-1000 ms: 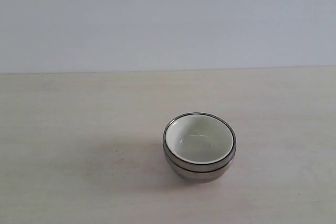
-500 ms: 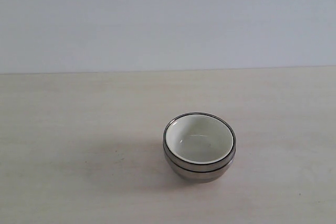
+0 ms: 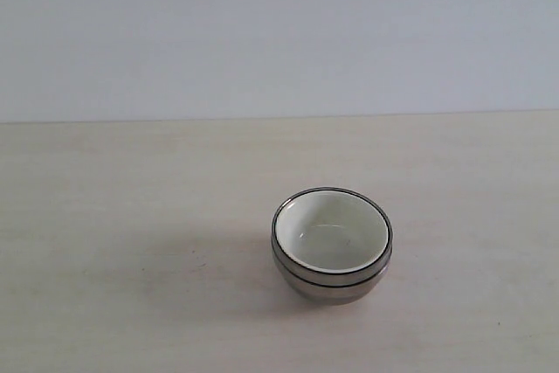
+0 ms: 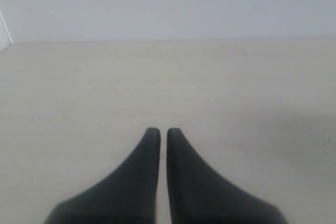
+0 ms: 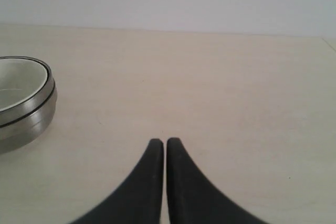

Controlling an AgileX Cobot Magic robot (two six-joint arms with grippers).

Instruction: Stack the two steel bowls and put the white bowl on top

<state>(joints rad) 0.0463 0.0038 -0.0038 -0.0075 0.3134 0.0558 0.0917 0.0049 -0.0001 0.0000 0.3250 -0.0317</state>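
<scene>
The two steel bowls (image 3: pixel 330 286) sit nested one inside the other on the table, right of centre in the exterior view. The white bowl (image 3: pixel 332 231) rests inside them, its cream interior facing up; its floral print is hidden. The same stack shows in the right wrist view as steel bowls (image 5: pixel 32 119) with the white bowl (image 5: pixel 16 88) inside. My right gripper (image 5: pixel 165 141) is shut and holds nothing, well apart from the stack. My left gripper (image 4: pixel 163 130) is shut over bare table, with no bowl in its view. Neither gripper appears in the exterior view.
A pale wooden table (image 3: pixel 131 216) spreads around the stack, with a plain light wall (image 3: pixel 279 32) behind. A table corner (image 4: pixel 4 45) shows at the edge of the left wrist view.
</scene>
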